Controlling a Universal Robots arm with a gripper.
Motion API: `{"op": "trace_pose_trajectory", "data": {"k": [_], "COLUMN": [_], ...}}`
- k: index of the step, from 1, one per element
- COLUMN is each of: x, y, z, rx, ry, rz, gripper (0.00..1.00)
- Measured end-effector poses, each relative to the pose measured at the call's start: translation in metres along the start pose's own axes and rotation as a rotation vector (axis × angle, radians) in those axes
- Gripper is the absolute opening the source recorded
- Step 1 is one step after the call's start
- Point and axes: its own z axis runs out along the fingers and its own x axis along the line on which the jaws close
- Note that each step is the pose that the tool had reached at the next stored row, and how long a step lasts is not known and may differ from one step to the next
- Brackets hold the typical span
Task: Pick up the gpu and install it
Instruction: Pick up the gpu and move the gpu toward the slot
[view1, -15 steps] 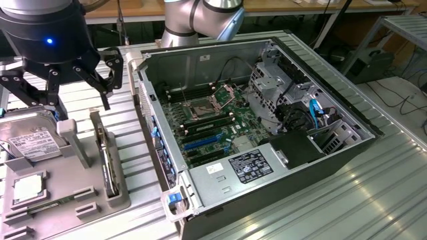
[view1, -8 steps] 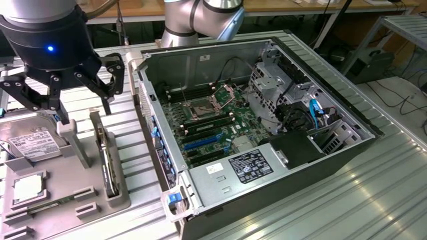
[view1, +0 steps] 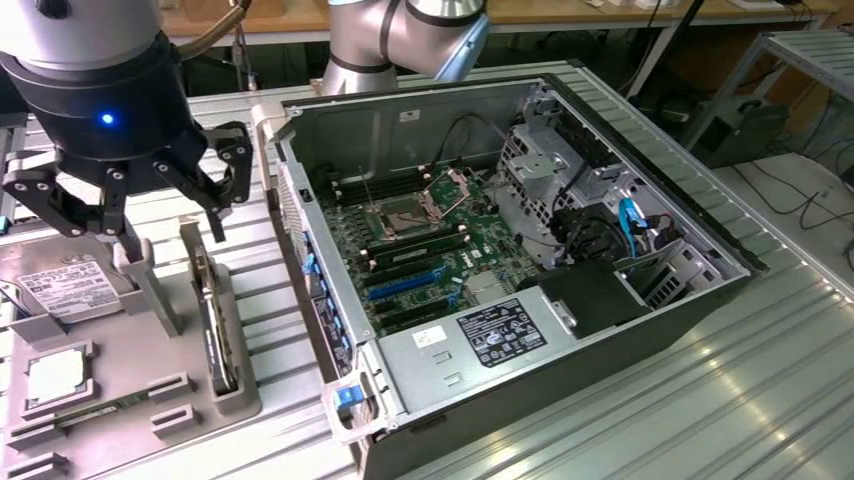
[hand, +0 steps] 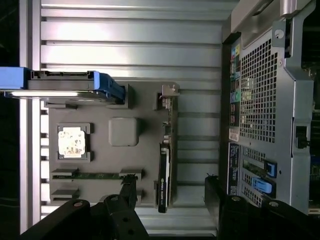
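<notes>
The gpu (view1: 214, 325) stands on its edge in a slot of the grey parts tray (view1: 140, 400), at the exterior view's left. In the wrist view the gpu (hand: 165, 165) shows edge-on as a thin dark card with a silver bracket at one end. My gripper (view1: 140, 215) hangs open above the tray, apart from the card. Its two black fingers (hand: 127, 192) stand on either side of the card's line, and nothing is between them. The open computer case (view1: 534, 260) lies beside the tray, with the motherboard's blue slots (view1: 400, 285) exposed.
The tray also holds a silver hard drive (view1: 67, 290), a square processor chip (view1: 54, 375) and a memory stick (hand: 95, 175). A grey post (view1: 140, 280) rises from the tray under the gripper. The case's rear wall (hand: 265, 115) stands close beside the tray. All rests on a ribbed metal table (view1: 694, 400).
</notes>
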Motion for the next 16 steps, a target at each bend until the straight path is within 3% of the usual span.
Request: {"op": "trace_pose_trajectory", "data": {"k": [13, 16], "x": [0.000, 0.000], "y": [-0.0037, -0.0044], "z": [0.0192, 0.0290], "rx": [0.0001, 0.0000], "ry": [0.0006, 0.0007], "rz": [0.000, 0.000], "gripper": [0.66, 0.66]}}
